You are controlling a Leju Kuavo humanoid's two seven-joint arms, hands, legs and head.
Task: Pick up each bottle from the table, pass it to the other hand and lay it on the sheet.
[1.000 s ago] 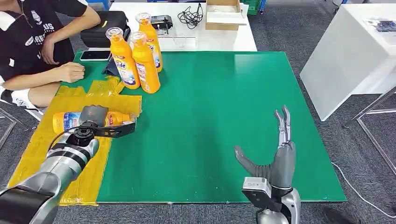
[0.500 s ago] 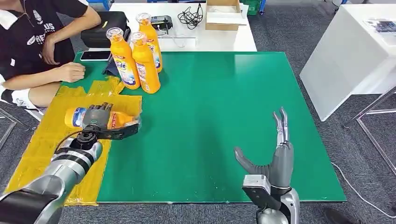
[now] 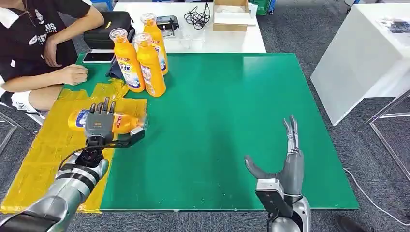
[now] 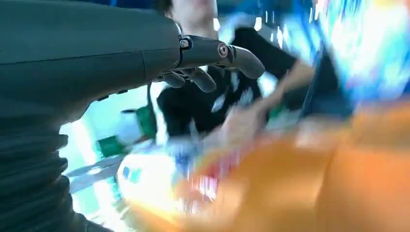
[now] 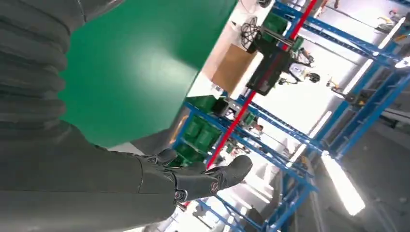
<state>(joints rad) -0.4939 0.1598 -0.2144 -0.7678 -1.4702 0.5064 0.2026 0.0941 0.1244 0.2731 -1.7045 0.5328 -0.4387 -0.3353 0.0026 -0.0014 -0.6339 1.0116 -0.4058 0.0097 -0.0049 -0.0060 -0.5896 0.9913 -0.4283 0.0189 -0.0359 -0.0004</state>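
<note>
At the lower right of the frame we see the right hand (image 3: 291, 162) raised over the green desk (image 3: 227, 111), fingers straight and spread, holding nothing. To the left, the left hand (image 3: 99, 124) lies flat over a bottle (image 3: 109, 121) on its side on the yellow sheet (image 3: 53, 145), fingers extended across its body; we cannot tell whether it presses the bottle or merely hovers, and the blurred left wrist view settles nothing beyond fingers apart. We judge the risk plain: the bottle is a smooth, rounded orange plastic cylinder, lying close to the sheet's edge with its neck toward the green surface, and a nudge from the fingers could roll it off onto the mat. The sheet itself looks thin, glossy and crumpled, so it could drag or bunch under a sliding palm. Farther back, toward the upper left, three upright bottles (image 3: 141, 60) stand tightly clustered, tall and narrow with clear caps; we think a reach for one may topple its neighbours. Beside them a person's hand (image 3: 73, 75) rests on the desk near a phone (image 3: 98, 57), close enough to be in the arm's path.
</note>
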